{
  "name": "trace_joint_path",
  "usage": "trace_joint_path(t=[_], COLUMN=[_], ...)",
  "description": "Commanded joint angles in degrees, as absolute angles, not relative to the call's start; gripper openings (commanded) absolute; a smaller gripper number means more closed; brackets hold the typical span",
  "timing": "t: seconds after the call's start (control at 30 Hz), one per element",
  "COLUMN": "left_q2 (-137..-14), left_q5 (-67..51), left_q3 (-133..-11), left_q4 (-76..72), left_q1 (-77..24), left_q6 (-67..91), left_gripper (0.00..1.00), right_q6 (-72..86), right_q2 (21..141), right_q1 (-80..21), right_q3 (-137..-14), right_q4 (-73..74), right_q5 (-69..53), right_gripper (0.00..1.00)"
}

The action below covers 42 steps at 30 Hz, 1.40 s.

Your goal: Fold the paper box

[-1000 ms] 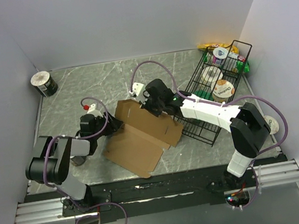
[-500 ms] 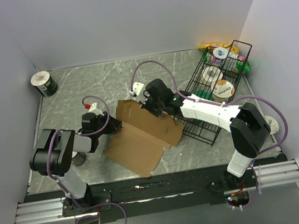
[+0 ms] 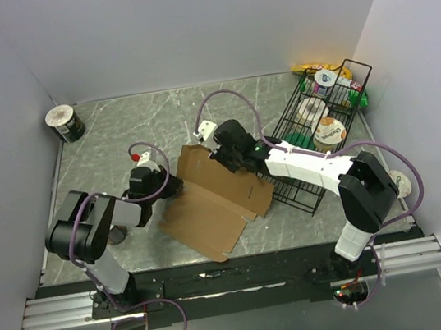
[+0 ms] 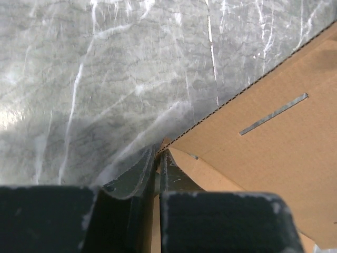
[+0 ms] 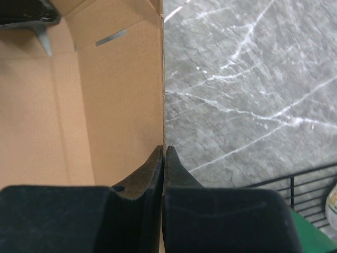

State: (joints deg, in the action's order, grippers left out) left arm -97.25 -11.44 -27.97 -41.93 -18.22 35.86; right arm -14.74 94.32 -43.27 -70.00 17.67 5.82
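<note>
Soft, even light that seems to come from above fills the overhead view. That picture is sharp, and the paper box [image 3: 208,196] throws only a faint shadow on the desk [image 3: 108,136]. In the left wrist view the desk glares white at the left, its marbling smeared, and the left fingers [image 4: 131,179] are dark and out of focus. The right fingers [image 5: 139,176] are blurred too, while the paper box beside them is evenly lit and the desk is crisp.

Robot lab enclosure, plain grey walls [image 3: 184,29], marbled tabletop [image 3: 132,128], aluminium mounting rail [image 3: 60,311]
</note>
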Motion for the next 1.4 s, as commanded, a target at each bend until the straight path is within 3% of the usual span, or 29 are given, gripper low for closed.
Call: trace_joint_path(t=[0.0, 0.27, 0.8, 1.37], left_q2=[-94.0, -92.5, -88.7, -89.2], left_q5=[-11.1, -4.1, 4.1, 3.3], left_q3=[-27.8, -28.0, -24.6, -20.6], left_q4=[-42.0, -39.6, -42.7, -50.6], left_q1=[-22.4, -24.8, -25.7, -30.3], left_q6=[38.8, 42.2, 52.4, 54.3], left_gripper=[0.06, 0.01, 0.01, 0.01], right_q6=[-11.1, -7.0, 5.7, 17.3], right_q2=[93.6, 92.0, 89.5, 90.0], right_q1=[-46.0, -49.2, -58.8, -60.7], right_q3=[-69.0, -66.5, -67.1, -69.8], right_q4=[8.3, 6.3, 13.5, 20.7], right_q5=[9.1, 13.1, 25.0, 29.4], right_gripper=[0.00, 0.00, 0.00, 0.00])
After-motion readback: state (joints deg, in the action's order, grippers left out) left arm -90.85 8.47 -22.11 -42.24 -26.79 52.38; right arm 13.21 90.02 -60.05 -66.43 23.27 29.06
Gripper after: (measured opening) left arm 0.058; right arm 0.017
